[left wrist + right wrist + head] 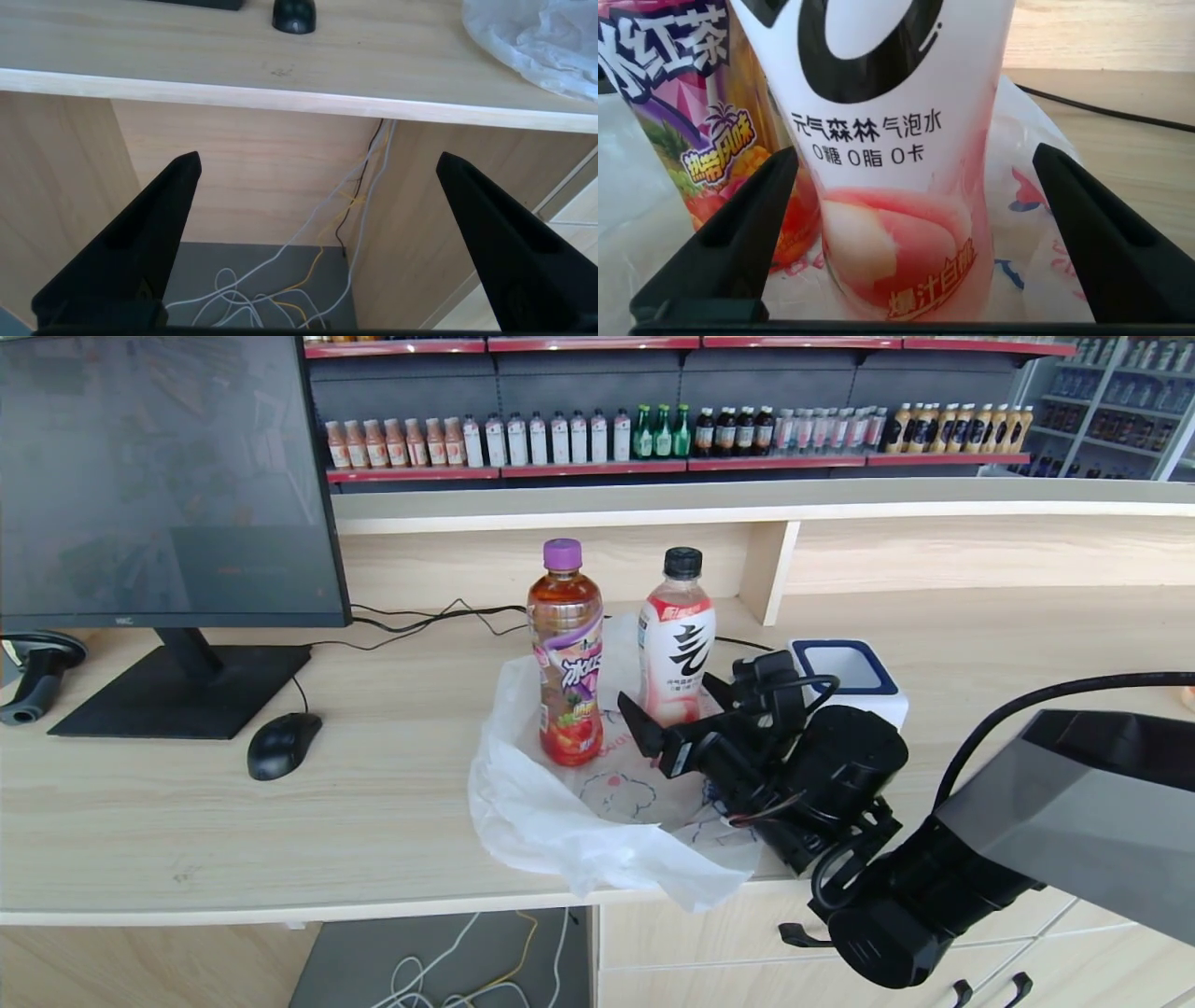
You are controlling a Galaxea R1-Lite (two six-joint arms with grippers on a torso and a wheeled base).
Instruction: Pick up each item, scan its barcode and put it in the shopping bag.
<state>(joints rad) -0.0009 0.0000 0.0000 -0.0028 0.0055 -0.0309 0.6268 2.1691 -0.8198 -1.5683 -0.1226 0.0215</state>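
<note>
In the head view, my right gripper (674, 709) sits right of centre, fingers spread and aimed at the white plastic bottle with a black cap and pink base (677, 644). That bottle stands upright at mid-frame on a crumpled white plastic shopping bag (560, 803), which lies spread over the pale wood-grain counter (187, 821). Just left of it stands an amber tea bottle with a purple cap and glossy purple label (565, 653), the two close together. A small white scanner box with a blue-rimmed window (845, 670) stands just behind my wrist, handy for the barcode pass, I judge. A black mouse (280, 745) lies at centre left.

In the left wrist view, my left gripper (318, 252) is parked below the counter edge, its black wedge fingers wide apart with nothing between them, above loose cables (308, 280).

In the right wrist view, the two black fingers flank the smooth round white bottle, with a gap on each side and no contact that I can see. I straddle its lower body because a low grip should keep a tall bottle steady.
</note>
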